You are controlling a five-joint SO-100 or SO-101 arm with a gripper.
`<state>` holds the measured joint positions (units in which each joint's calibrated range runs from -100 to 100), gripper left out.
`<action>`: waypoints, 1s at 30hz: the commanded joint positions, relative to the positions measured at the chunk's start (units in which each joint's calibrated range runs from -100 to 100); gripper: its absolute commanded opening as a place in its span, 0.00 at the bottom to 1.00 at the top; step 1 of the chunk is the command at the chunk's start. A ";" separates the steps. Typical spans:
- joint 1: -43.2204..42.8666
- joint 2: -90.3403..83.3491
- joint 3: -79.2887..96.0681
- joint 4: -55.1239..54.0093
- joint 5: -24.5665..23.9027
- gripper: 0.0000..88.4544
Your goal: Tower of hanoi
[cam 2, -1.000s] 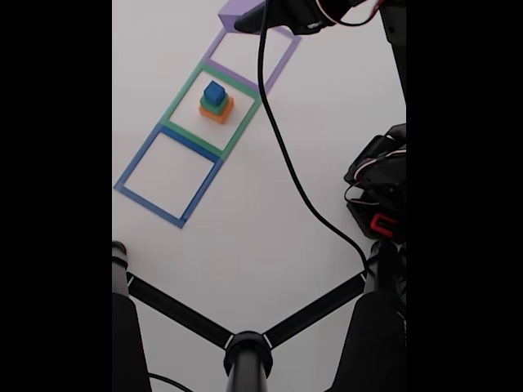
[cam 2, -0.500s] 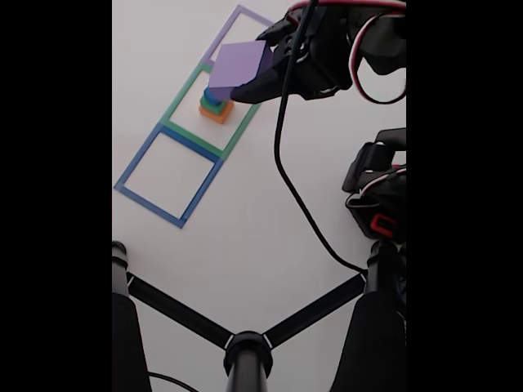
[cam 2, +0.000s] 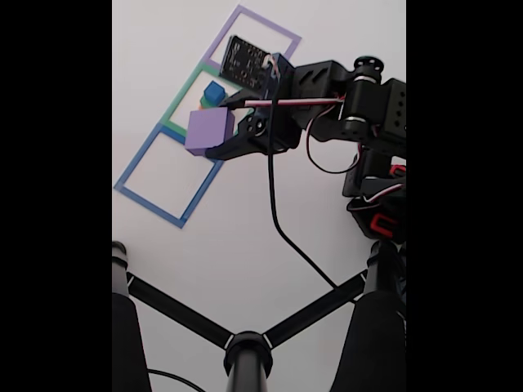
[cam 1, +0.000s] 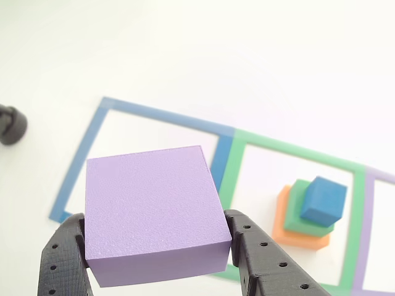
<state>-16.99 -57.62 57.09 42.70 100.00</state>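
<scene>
Over the blue outline [cam 1: 92, 132], jaws clamp the purple block [cam 1: 151, 209] off the desk [cam 1: 247, 61]. Blue block [cam 1: 323, 200] on green [cam 1: 297, 213] on orange [cam 1: 282, 225], stacked inside green outline [cam 1: 290, 151].

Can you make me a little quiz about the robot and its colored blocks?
1. True or false: the gripper is holding the purple block.
2. Which block sits on top of the stack: A orange, B green, C blue?
3. Fill in: the stack stands inside the ____ outline.

Key: 1 true. 2 C, the blue block, above the green block and the orange block. 3 green, the green outline.
</scene>
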 commanded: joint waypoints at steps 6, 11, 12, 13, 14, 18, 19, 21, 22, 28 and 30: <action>-2.19 8.42 24.37 -42.82 0.00 0.14; -2.80 18.36 29.55 -58.84 0.00 0.14; -2.95 21.16 29.82 -62.08 0.00 0.14; -3.18 23.73 29.82 -64.83 0.00 0.14; -3.49 25.97 29.73 -66.94 0.00 0.14; -4.32 38.39 27.73 -79.16 0.00 0.14; -4.55 41.91 26.73 -82.24 0.00 0.14; -4.71 47.84 24.82 -87.25 0.00 0.14; -4.86 50.49 23.82 -89.20 0.00 0.14; -5.16 61.95 17.74 -96.24 0.00 0.14; -5.01 64.75 15.83 -97.37 0.00 0.14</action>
<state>-21.82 3.84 77.46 -50.96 99.61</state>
